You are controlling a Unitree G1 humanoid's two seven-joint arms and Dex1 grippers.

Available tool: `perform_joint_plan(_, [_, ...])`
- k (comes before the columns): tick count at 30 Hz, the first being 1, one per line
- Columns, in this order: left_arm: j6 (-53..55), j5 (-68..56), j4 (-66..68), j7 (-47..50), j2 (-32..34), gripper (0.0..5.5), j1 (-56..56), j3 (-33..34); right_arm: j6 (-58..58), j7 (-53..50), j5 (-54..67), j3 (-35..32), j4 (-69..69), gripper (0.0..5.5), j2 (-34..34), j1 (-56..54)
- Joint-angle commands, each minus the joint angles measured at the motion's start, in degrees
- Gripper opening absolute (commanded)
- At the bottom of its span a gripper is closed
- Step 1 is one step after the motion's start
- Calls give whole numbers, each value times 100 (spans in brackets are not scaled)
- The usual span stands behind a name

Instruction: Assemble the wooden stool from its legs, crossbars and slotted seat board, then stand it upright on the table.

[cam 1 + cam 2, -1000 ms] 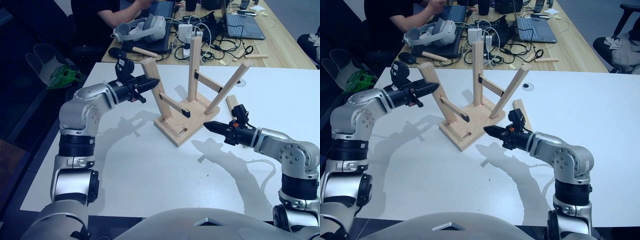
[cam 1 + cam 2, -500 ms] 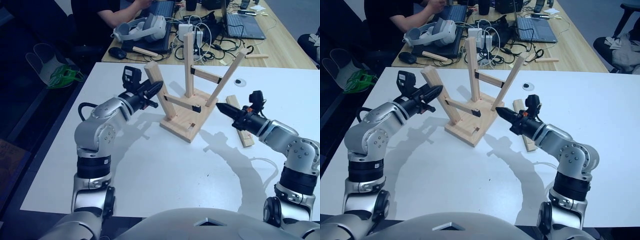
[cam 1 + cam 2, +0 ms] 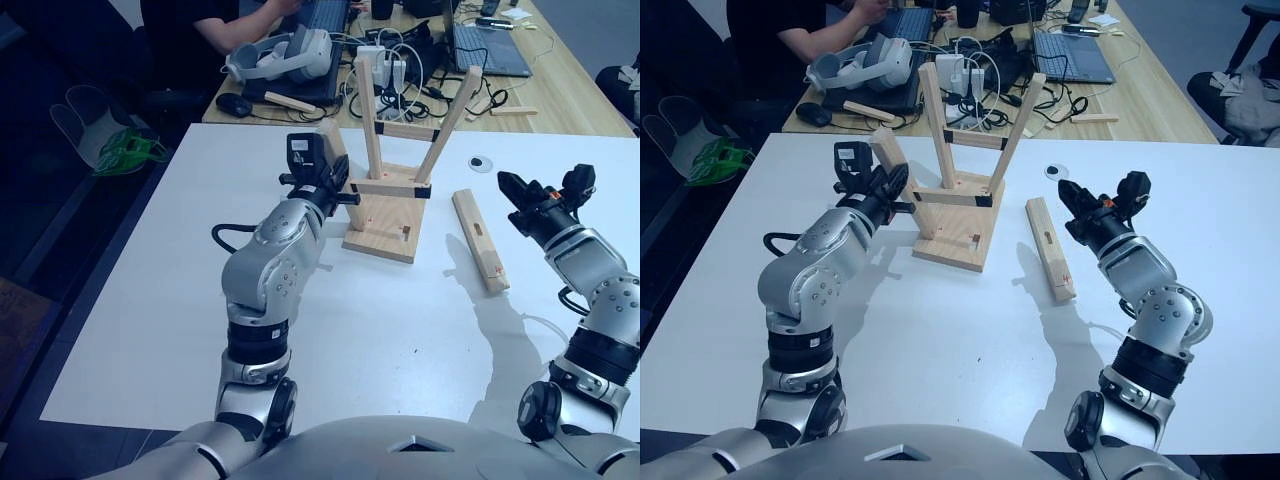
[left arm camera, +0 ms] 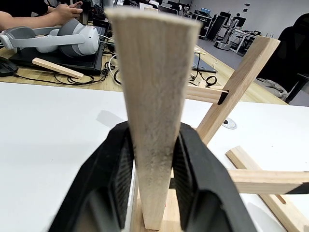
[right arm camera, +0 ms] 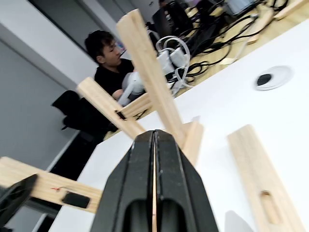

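The wooden stool stands upside down on the white table (image 3: 300, 330), its slotted seat board (image 3: 385, 232) flat and three legs pointing up, joined by crossbars (image 3: 388, 187). My left gripper (image 3: 340, 190) is shut on the stool's left leg (image 4: 153, 96), with a black finger (image 4: 118, 166) pressed on each side. A loose slotted wooden bar (image 3: 480, 240) lies flat to the right of the seat. My right gripper (image 3: 508, 183) hovers beyond that bar, shut and holding nothing, its tips (image 5: 154, 140) aimed at the stool.
A wooden desk behind the table holds a headset (image 3: 280, 55), laptops, cables and spare wood pieces (image 3: 290, 102). A small round grommet (image 3: 481, 161) sits in the tabletop near my right gripper. The near half of the table is bare.
My left gripper has kept its hold on the left leg and the stool has turned and shifted right. My right gripper has drawn back to the right, away from the stool.
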Motion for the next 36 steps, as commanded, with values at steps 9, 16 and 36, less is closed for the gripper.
perform_joint_plan(9, [59,222,-595,-12,-56,243,109,-8,665,-157,-388,304,-1043,71,-940,1367])
perform_joint_plan(16, [-1047,856,-745,-209,424,358,-22,-107,885,326,-857,1090,-777,201,-1491,1365])
perform_joint_plan(36, [-2823,796,-110,-300,134,540,-606,617,2260,-277,-2682,2267,-507,538,-1194,-96])
